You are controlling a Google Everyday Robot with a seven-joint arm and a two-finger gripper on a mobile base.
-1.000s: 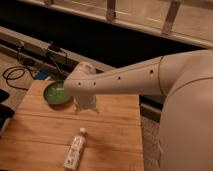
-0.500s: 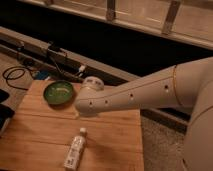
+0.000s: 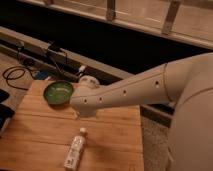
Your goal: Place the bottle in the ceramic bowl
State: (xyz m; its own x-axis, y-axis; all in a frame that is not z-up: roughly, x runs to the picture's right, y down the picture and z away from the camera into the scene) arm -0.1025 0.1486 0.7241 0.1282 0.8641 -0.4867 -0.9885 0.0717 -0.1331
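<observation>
My gripper (image 3: 78, 113) hangs under the wrist, over the wooden table (image 3: 120, 134), with its fingers spread and holding nothing. The bottle (image 3: 76, 150) lies flat on the table on the near side of the gripper, apart from it. The ceramic bowl (image 3: 58, 93) stands near the gripper, on its far side.

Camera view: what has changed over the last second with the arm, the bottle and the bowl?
The arm lowered its gripper slightly near the bowl's right edge. The gripper now hangs between the bowl and the bottle. Nothing was taken hold of or let go. The bottle lies on its side where it was, and the bowl has not moved.
</observation>
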